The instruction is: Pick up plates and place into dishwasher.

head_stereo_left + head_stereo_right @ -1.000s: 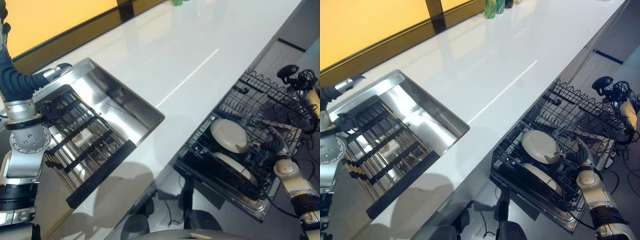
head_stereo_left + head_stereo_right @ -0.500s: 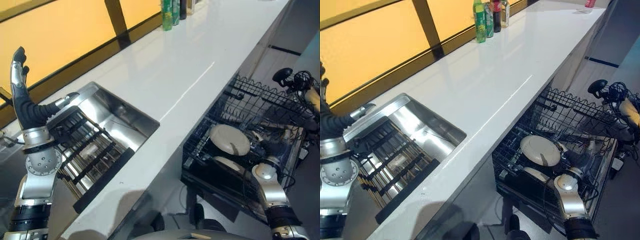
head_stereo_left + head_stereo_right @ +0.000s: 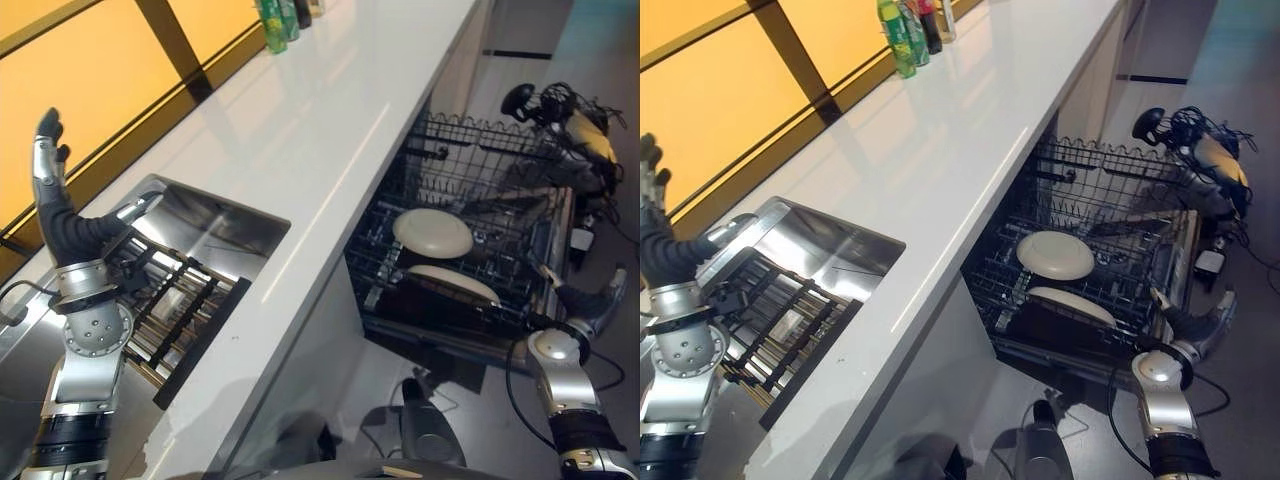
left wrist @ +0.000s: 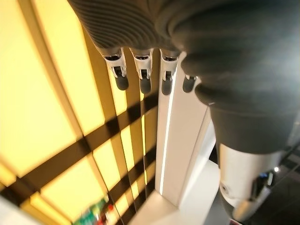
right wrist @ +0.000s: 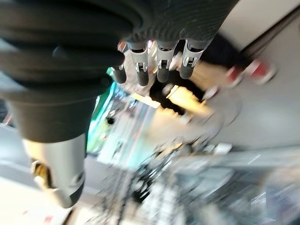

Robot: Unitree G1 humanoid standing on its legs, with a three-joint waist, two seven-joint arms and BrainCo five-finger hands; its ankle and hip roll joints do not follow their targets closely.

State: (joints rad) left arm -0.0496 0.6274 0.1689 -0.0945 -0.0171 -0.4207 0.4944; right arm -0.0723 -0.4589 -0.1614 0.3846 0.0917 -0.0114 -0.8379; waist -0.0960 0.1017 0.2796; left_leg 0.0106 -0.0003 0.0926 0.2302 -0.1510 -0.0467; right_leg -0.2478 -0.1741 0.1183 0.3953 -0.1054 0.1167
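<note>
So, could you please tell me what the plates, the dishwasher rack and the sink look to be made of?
The plates look like glazed ceramic, possibly melamine: cream, smooth, with a soft sheen. The dishwasher rack looks like dark coated wire: thin bars in an open grid. The sink looks like brushed stainless steel: silver walls with mirror-like reflections.

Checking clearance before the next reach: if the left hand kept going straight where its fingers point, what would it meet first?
Probably nothing close: the left hand points up, open, above the sink, toward the yellow panels.
</note>
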